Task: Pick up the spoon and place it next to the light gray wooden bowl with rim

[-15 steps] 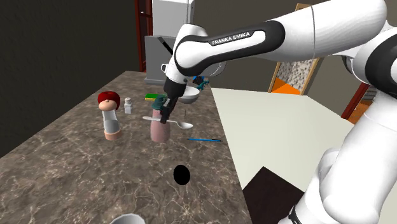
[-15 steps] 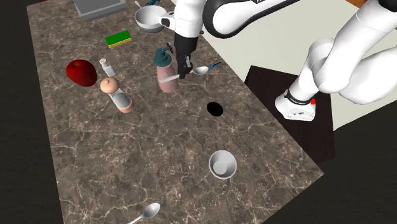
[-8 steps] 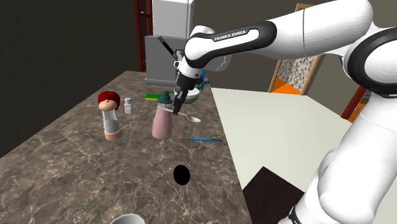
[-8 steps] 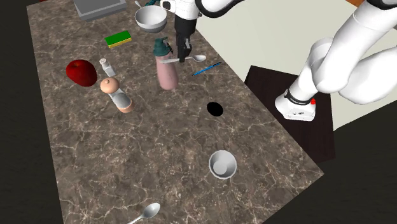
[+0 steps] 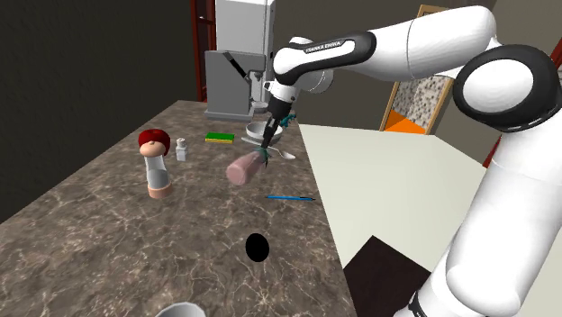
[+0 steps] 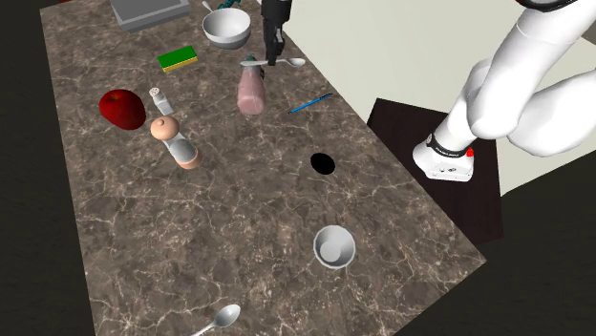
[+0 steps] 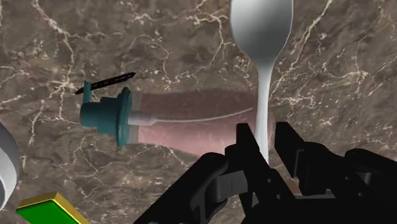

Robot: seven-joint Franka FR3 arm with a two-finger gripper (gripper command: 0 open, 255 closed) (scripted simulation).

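Spoon (image 7: 262,70) is pinched by its handle between the fingers of the gripper (image 7: 264,137), and you have now carried it close to the bowl (image 6: 229,40). On the way the pink bottle (image 6: 250,93) fell over, so lower the spoon with care.

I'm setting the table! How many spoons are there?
2. The held spoon is clasped in the gripper above the toppled pink bottle; the second spoon lies at the second exterior view's bottom edge. Others may be hidden.

"FRANKA EMIKA" stands in white on the white arm's (image 5: 396,43) dark band.
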